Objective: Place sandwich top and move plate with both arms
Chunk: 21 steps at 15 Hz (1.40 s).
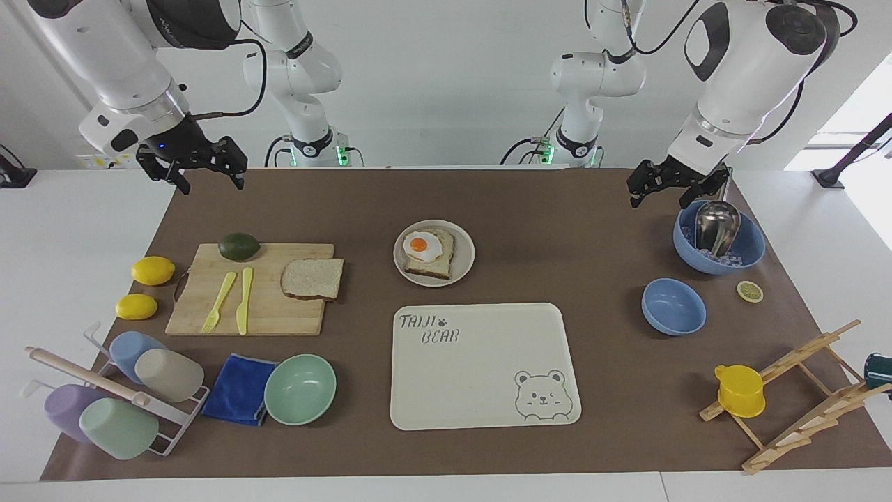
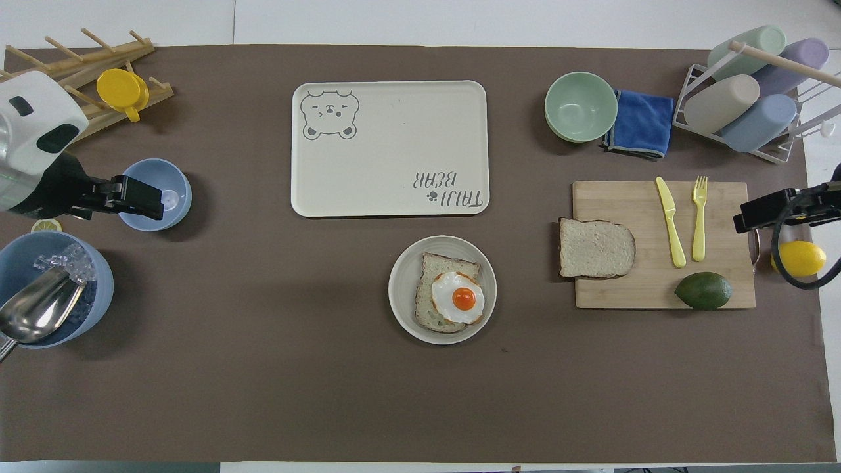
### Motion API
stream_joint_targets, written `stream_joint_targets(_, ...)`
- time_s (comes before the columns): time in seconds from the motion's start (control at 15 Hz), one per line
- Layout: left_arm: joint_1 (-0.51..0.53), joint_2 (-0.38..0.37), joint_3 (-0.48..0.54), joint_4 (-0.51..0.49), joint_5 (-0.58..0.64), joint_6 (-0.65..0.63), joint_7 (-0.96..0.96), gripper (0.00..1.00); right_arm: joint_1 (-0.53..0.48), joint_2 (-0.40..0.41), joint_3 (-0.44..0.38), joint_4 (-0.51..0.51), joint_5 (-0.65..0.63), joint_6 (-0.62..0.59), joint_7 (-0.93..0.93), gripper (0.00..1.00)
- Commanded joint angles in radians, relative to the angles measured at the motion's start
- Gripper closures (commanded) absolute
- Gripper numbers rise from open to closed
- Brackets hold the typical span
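A brown-covered table (image 1: 557, 230) seen from across, two white robot arms at the top. Neither arm has begun. The right gripper (image 1: 198, 171) hangs in the air at about ten o'clock in this view, over the table's edge, jaws spread open and empty. The left gripper (image 1: 672, 187) hangs at about two o'clock, just above a blue bowl (image 1: 749, 244) holding a metal scoop (image 1: 718, 224), jaws also parted and empty; this arm waits.

The sandwich top (image 1: 313, 278), a plain brown bread slice, lies flat on a wooden cutting board (image 1: 279, 314), overhanging the board's edge that faces the plate. The plate (image 1: 465, 265) sits near the table's middle, at three o'clock from the slice, carrying a second slice with a fried egg (image 1: 422, 245).

The right arm is likely the one to fetch the slice. A good pickup would pinch the overhanging crust edge lightly, lift level, and lower it square over the egg without shoving the plate.
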Motion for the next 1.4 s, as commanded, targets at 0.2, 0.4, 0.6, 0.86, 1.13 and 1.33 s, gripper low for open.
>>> stream_joint_targets(0.2, 0.010, -0.005, -0.004, 0.010, -0.012, -0.006, 0.013, 0.00, -0.008, 0.003, 0.010, 0.007, -0.004, 0.002, 0.020, 0.00)
stream_joint_targets(0.4, 0.010, -0.005, -0.004, 0.010, -0.012, -0.008, 0.013, 0.00, -0.009, -0.003, 0.009, -0.004, -0.004, 0.011, 0.023, 0.00)
stream_joint_targets(0.6, 0.010, -0.005, -0.004, 0.010, -0.012, -0.006, 0.013, 0.00, -0.008, -0.006, 0.007, -0.008, -0.004, 0.003, 0.016, 0.00)
stream_joint_targets(0.86, 0.010, -0.005, -0.004, 0.010, -0.012, -0.006, 0.013, 0.00, -0.022, -0.006, 0.003, -0.010, -0.001, 0.008, 0.004, 0.00)
stream_joint_targets(1.13, 0.010, -0.005, -0.004, 0.010, -0.012, -0.008, 0.013, 0.00, 0.006, -0.051, 0.013, -0.121, -0.033, 0.107, 0.013, 0.00)
stream_joint_targets(1.33, 0.010, -0.005, -0.004, 0.010, -0.012, -0.006, 0.013, 0.00, 0.117, -0.060, 0.015, -0.257, -0.169, 0.236, 0.170, 0.00)
